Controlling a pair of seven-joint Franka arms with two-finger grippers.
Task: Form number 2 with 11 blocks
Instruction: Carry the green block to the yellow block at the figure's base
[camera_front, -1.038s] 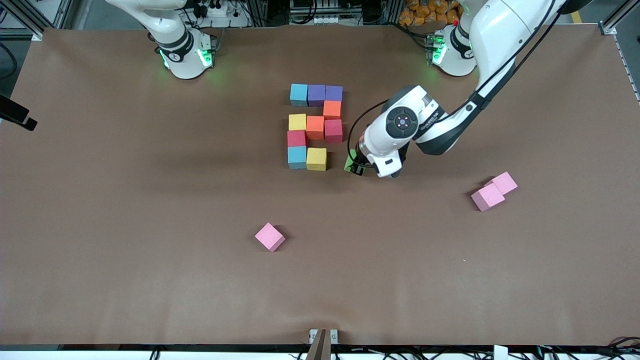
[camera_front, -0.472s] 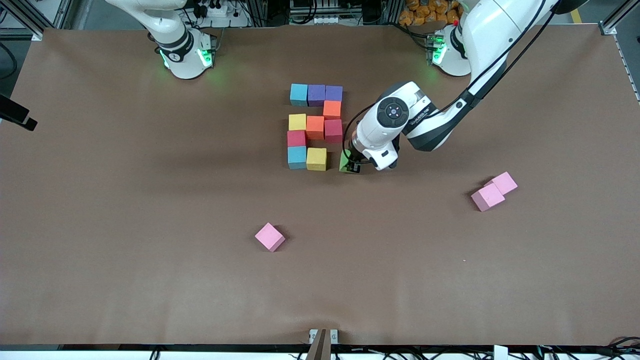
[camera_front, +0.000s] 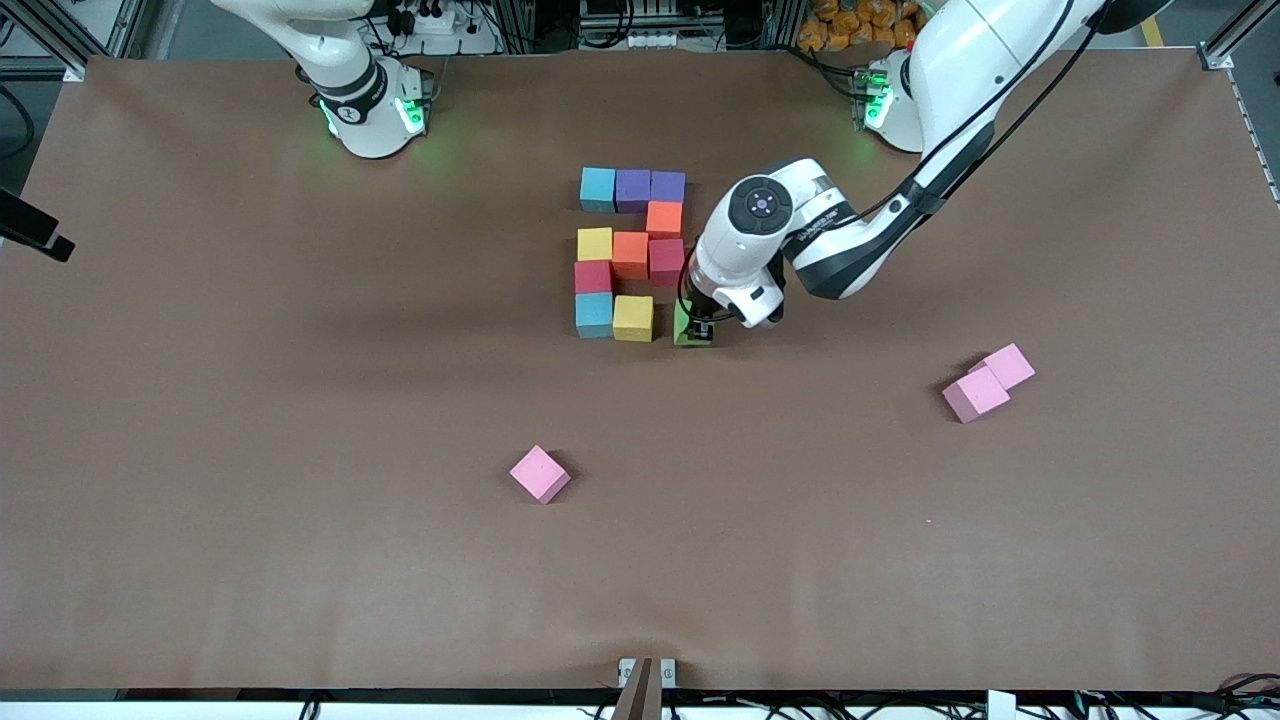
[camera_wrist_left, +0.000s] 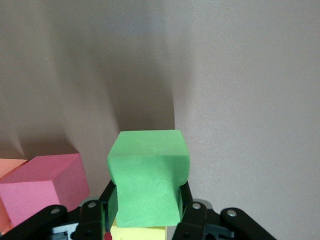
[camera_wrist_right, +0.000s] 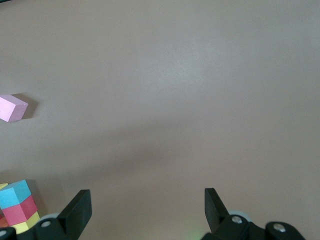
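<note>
Ten blocks lie in a cluster mid-table: light blue (camera_front: 598, 188), two purple (camera_front: 632, 188) (camera_front: 668, 186), orange (camera_front: 664, 218), yellow (camera_front: 594, 243), orange (camera_front: 630, 254), red (camera_front: 666, 261), red (camera_front: 592, 276), light blue (camera_front: 594, 314), yellow (camera_front: 633, 318). My left gripper (camera_front: 699, 331) is shut on the green block (camera_front: 686, 325), low over the table beside that last yellow block, with a small gap between them. In the left wrist view the green block (camera_wrist_left: 148, 175) sits between the fingers (camera_wrist_left: 186, 202), with a yellow block (camera_wrist_left: 137, 232) and a red block (camera_wrist_left: 45, 187) close by. My right gripper (camera_wrist_right: 145, 210) is open and empty, high over the table.
Three pink cubes lie apart from the cluster: one (camera_front: 540, 473) nearer the front camera, two touching (camera_front: 975, 393) (camera_front: 1008, 365) toward the left arm's end. One pink cube (camera_wrist_right: 12, 107) also shows in the right wrist view. The right arm waits.
My left gripper has carried the green block toward the right arm's end, closing on the yellow block. The right arm and the other blocks have not moved.
</note>
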